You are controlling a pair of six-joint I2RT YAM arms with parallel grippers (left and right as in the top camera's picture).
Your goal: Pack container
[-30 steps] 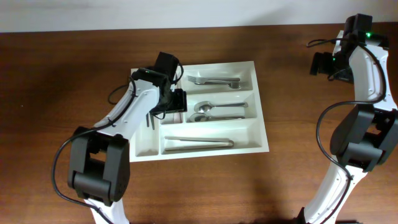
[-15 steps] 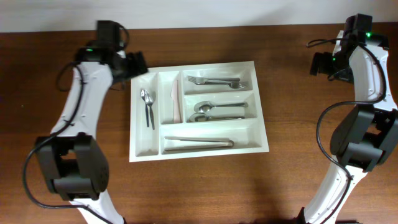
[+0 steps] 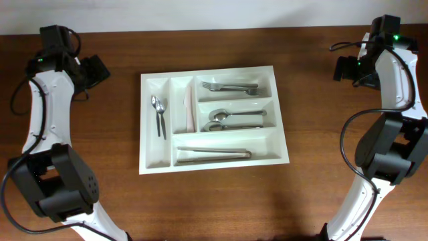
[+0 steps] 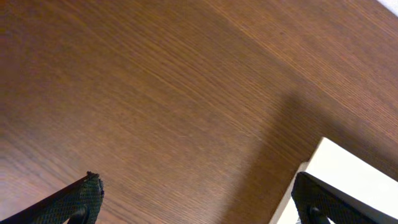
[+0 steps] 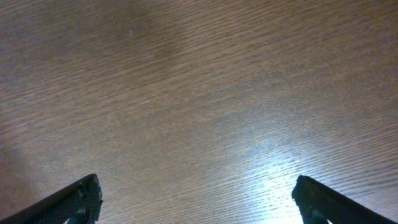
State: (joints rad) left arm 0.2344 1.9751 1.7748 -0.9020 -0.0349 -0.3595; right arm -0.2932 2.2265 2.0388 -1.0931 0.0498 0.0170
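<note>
Far left of container [image 3: 155, 150], left arm [image 3: 43, 107] extended, left fingers [image 4: 74, 202] wide, empty; right fingers [image 5: 78, 199] likewise, far right

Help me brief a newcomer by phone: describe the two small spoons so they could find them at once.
On the brown wooden table lies a white cutlery tray. Its leftmost narrow compartment holds the two small spoons, bowls pointing away from the robot. Unlike the forks, larger spoons and tongs lying crosswise in the long compartments, they are shorter and lie lengthwise.
</note>
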